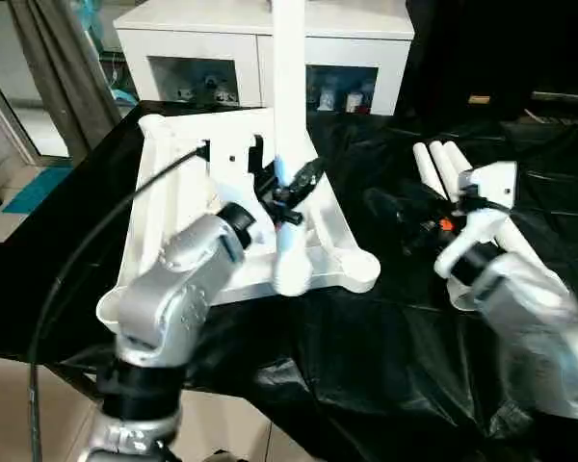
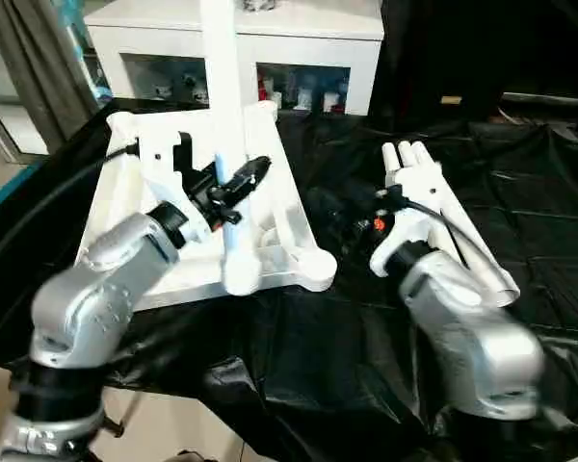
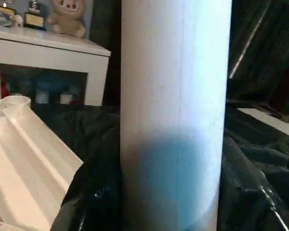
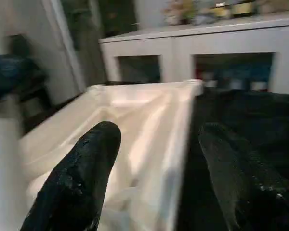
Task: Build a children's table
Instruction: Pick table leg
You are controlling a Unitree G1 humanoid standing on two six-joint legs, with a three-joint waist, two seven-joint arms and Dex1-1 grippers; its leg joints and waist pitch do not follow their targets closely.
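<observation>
The white table top point(image 1: 188, 207) lies upside down on the black cloth, ribs and round corner sockets facing up. One white leg point(image 1: 289, 87) is held upright with its foot in the air, left of the near right corner socket point(image 1: 291, 272). My left gripper point(image 1: 297, 188) is shut on that leg at mid height; the leg point(image 3: 176, 96) looms close in the left wrist view. Three more legs point(image 2: 419, 173) lie side by side on the cloth to the right. My right gripper point(image 2: 339, 217) hovers open between the table top and those legs, its fingers point(image 4: 82, 183) apart with nothing between them.
A white cabinet with glass doors point(image 1: 260, 43) stands right behind the work. Black crinkled cloth point(image 1: 366, 337) covers the work surface to its near edge. A grey curtain point(image 1: 53, 67) hangs at the back left. My left arm's black cable point(image 1: 96, 236) arcs over the table top.
</observation>
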